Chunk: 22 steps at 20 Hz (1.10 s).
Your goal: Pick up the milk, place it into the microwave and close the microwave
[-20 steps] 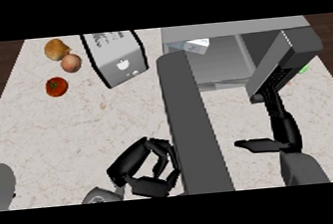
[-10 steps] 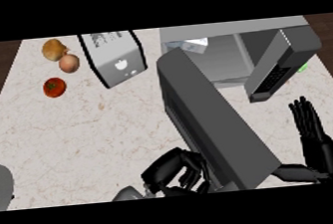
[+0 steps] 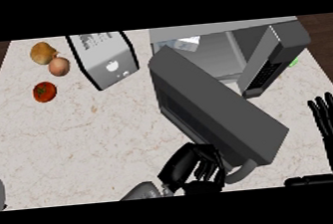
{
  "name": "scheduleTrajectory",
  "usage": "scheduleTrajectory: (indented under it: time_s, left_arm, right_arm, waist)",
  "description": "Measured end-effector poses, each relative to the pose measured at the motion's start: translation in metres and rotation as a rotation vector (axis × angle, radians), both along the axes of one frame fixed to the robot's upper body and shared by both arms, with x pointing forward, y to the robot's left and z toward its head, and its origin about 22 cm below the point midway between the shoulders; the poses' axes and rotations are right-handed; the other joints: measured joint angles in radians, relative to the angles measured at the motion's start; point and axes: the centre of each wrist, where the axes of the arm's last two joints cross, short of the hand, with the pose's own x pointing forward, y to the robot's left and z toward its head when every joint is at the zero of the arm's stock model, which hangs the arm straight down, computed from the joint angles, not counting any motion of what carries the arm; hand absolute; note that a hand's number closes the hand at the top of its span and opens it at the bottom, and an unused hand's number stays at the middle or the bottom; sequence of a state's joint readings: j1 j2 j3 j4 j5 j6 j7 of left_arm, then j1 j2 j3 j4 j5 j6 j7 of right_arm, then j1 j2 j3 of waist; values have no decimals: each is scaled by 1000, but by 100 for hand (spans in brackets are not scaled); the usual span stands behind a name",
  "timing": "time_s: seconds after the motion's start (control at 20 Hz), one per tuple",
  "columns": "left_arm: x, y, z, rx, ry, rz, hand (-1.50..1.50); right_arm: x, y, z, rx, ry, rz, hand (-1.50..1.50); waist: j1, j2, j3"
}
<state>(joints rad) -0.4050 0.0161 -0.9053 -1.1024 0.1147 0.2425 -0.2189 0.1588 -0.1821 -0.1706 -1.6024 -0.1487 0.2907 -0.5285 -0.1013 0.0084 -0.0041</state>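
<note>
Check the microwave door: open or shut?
Open. The door swings out over the counter, leaving the microwave cavity exposed. The left hand is at the door's handle end.

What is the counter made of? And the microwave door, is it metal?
The counter looks like polished stone, perhaps marble: pale cream with thin brownish veins. The microwave door could be painted metal or plastic; it is flat dark grey with a dull sheen, and its look alone doesn't settle which.

Matt grey metal-look microwave (image 3: 268,60) on a speckled, stone-look counter (image 3: 90,135)
</note>
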Motion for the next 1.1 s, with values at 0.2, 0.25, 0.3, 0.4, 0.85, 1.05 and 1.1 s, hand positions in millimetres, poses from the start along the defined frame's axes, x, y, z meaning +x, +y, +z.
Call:
scheduleTrajectory:
  time_s: [0.2,0.25,0.3,0.4,0.85,1.05,1.1]
  left_arm:
    - [5,-9,8,-48,-14,66,150]
    - [5,-11,9,-63,-19,82,150]
    - [8,-12,11,-77,-26,95,150]
    - [10,-17,16,-99,-42,116,150]
    - [43,-28,44,-154,-71,224,150]
    - [61,-30,54,-160,-66,290,150]
    - [65,-30,57,-166,-59,307,150]
  right_arm:
    - [0,2,15,9,-20,62,-150]
    - [0,3,19,10,-23,85,-150]
    - [1,3,22,13,-30,108,-150]
    - [2,2,31,3,-36,158,-150]
    - [8,7,61,-14,-69,314,-150]
    - [10,8,69,5,-84,351,-150]
    - [10,8,71,8,-88,356,-150]
  waist:
    - [-24,5,-1]
    - [-30,7,-1]
    - [-36,9,-1]
    - [-48,11,-2]
    - [-120,28,-2]
    - [-148,36,-2]
    - [-155,38,-2]
